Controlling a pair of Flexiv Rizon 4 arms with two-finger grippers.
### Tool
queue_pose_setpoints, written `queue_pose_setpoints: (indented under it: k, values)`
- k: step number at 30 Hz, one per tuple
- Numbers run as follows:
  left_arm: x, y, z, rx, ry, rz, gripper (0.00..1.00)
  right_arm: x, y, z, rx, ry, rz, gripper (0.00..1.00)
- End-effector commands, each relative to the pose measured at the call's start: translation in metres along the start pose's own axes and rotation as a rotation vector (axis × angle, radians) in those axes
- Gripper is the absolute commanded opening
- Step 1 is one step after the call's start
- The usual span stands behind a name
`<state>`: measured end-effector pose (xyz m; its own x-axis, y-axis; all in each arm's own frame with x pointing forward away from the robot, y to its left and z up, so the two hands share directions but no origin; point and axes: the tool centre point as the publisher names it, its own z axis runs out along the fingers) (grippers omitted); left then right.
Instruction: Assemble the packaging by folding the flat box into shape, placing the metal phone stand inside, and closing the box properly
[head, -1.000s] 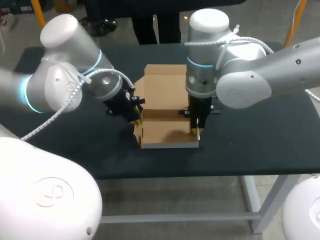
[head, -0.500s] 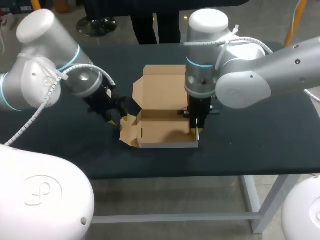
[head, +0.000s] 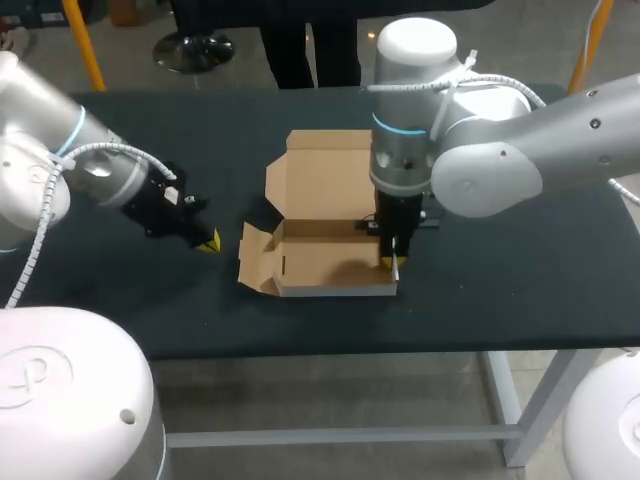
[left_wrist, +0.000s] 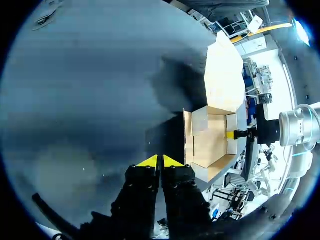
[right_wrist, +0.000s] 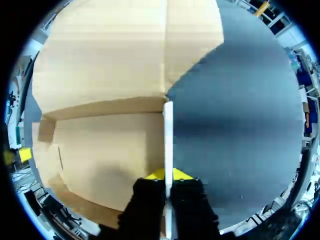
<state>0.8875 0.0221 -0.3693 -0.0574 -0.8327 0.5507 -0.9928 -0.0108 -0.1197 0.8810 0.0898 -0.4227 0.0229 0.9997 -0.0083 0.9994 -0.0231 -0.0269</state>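
Here, the cardboard box (head: 330, 262) sits half-formed near the middle of the dark tabletop (head: 520, 270). Its tray is open upward, its lid (head: 322, 172) lies flat behind the tray, and its left side flap (head: 256, 266) is splayed outward onto the tabletop. The right hand (head: 392, 263) stands upright at the box's right wall (right_wrist: 168, 135), near the front corner. Its wrist view shows the thin wall edge running up between the two yellow tips, one finger inside the tray and one outside, both pressed against the cardboard, so the hand is clamped on that wall. The left hand (head: 209, 243) is off to the box's left, apart from the splayed flap, low over the tabletop and pointing toward the box. Its yellow tips are nearly closed, with a small gap between them, and hold nothing, and the box lies ahead of it.
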Motion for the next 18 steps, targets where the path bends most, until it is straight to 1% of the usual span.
queue_pose_setpoints:
  k: [1,8,15,18]
  values:
    - [-0.007,-0.001,0.007,0.001,0.061,0.016,0.0,0.001,0.001,-0.001,0.005,-0.004,-0.001,0.0]
    - [-0.012,0.004,0.016,0.001,0.138,0.069,0.0,0.001,0.001,-0.001,0.005,-0.004,-0.001,0.0]
    - [-0.008,0.006,0.031,-0.008,0.194,0.117,0.0,0.001,0.001,-0.001,0.005,-0.004,-0.001,0.0]
    - [-0.004,0.006,0.036,-0.014,0.21,0.124,0.0,0.001,0.001,-0.001,0.005,-0.004,-0.001,0.0]
